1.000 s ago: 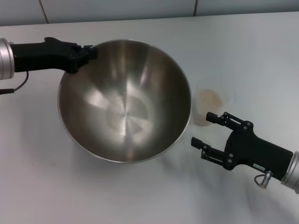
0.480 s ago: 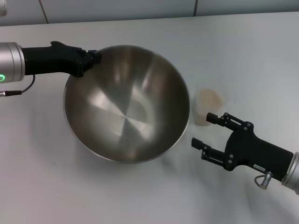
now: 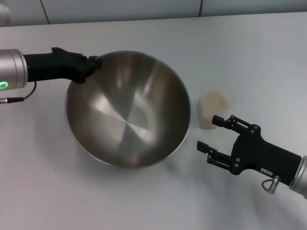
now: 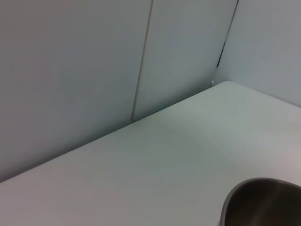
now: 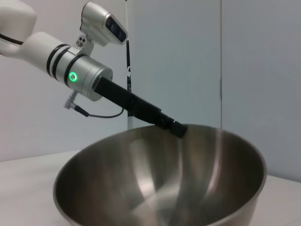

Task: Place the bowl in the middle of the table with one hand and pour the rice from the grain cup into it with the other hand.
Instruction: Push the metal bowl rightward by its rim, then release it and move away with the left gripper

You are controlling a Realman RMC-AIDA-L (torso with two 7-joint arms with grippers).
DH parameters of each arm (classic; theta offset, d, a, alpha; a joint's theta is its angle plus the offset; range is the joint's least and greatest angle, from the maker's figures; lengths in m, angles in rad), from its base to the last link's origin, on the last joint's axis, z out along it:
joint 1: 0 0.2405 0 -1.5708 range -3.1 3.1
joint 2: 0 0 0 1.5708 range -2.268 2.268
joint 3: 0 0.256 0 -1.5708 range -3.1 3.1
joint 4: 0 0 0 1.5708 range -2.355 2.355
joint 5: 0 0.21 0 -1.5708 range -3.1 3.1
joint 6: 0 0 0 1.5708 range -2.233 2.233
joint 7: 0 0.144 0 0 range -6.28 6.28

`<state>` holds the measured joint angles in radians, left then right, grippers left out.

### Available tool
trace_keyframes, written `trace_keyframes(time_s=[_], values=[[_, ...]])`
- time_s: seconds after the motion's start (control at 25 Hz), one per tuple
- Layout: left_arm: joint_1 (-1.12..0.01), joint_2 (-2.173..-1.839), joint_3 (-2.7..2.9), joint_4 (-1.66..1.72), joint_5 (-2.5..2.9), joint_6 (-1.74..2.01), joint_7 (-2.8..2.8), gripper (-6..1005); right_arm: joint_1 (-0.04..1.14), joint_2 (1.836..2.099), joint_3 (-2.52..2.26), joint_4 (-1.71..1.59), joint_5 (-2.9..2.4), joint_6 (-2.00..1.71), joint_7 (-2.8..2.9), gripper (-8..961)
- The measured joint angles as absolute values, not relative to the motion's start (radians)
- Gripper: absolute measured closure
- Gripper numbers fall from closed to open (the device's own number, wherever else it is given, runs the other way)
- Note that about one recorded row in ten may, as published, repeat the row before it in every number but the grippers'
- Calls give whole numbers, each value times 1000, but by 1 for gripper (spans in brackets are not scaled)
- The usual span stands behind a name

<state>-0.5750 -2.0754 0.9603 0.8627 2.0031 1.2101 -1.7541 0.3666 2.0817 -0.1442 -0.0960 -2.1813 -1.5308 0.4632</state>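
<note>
From the head view, the left gripper (image 3: 90, 66) is pinched shut on the rim of the bowl (image 3: 127, 109) at about its ten o'clock. Over the last second the bowl has come down a little toward the table, and its tilt has eased, so it now sits lower, over about the same spot of the table (image 3: 249, 52). It looks close to being set down, though I can't tell whether its base is already resting. The grain cup (image 3: 211, 110), with the rice (image 3: 212, 102) pale inside it, stands just beside the bowl at its three o'clock and hasn't budged. The right gripper (image 3: 212, 132) hasn't moved either: fingers spread wide, holding nothing, the upper fingertip right at the cup's lower edge, at the cup's six o'clock.

The left wrist view shows mostly wall and bare tabletop, with only a dark curve of the bowl's rim in the five o'clock corner; none of that arm's fingers appear.

The right wrist view looks across the bowl's shiny inside to the left arm, its gripper clamped on the far rim. The bowl is empty, so pouring hasn't begun; my guess is the cup grasp comes next.
</note>
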Motion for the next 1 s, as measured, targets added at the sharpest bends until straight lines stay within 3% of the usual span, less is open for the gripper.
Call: trace_keyframes(time_s=[1.0], values=[[-574, -2073, 960, 771, 1940, 1146, -1661, 943, 374, 2082, -144, -101, -2181, -1531, 462, 213]])
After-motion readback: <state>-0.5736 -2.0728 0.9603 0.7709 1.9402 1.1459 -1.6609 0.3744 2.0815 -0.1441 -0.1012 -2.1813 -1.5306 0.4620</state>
